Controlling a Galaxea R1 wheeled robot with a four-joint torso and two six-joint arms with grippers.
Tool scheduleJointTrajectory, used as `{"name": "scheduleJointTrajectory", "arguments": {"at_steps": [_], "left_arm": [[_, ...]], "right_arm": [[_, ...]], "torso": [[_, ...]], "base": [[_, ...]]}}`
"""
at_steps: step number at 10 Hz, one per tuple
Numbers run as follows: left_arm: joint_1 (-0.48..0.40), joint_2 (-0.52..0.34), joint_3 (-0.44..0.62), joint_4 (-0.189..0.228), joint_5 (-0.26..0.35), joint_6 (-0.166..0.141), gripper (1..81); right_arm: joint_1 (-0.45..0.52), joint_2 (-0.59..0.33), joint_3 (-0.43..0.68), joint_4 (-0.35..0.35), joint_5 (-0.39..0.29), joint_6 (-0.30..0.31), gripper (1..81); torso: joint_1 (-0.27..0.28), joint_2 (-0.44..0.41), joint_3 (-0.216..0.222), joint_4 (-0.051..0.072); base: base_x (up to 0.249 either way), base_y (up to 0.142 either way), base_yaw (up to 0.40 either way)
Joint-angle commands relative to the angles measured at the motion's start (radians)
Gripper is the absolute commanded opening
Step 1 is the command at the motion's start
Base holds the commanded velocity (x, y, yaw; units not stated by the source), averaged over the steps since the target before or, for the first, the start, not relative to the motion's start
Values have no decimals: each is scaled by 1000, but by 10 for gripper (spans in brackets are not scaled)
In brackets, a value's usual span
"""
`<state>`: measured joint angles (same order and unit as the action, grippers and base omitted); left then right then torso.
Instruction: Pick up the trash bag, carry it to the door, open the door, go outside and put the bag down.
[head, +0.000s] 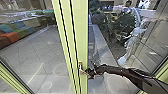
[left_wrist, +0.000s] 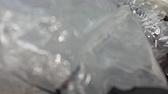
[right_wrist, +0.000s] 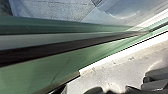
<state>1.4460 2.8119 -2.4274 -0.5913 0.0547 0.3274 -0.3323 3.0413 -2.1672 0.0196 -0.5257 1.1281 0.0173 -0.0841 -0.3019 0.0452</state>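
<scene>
Trash bag (left_wrist: 117, 52) rumpled; right pincer (head: 87, 72) beside door edge (head: 81, 37)

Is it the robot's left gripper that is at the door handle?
No, the right gripper is at the handle; its arm enters from the right side of the head view.

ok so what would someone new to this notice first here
The pale green door frame catches the eye first, running down the middle of the head view between glass panes. Next comes the robot's dark right arm, reaching in from the right to the door handle. In the left wrist view, crinkled translucent plastic spreads wide.
</scene>
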Motion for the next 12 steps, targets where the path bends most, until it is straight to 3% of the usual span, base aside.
{"name": "scheduleJointTrajectory", "arguments": {"at_steps": [1, 6, 12], "left_arm": [[-20, -15, 2, -13, 90, -4, 10], [-19, -17, 2, -13, 90, -2, 10], [-19, -14, 2, -9, 96, -1, 10]], "right_arm": [[170, 35, -18, 2, 6, 1, 811], [261, 1, -23, 13, 7, 9, 811], [262, -28, -19, 14, 9, 9, 811]], "torso": [[0, 0, 0, 0], [0, 0, -2, 0], [0, 0, -2, 0]], "base": [[0, 0, 0], [0, 0, 0], [0, 0, 0]]}}
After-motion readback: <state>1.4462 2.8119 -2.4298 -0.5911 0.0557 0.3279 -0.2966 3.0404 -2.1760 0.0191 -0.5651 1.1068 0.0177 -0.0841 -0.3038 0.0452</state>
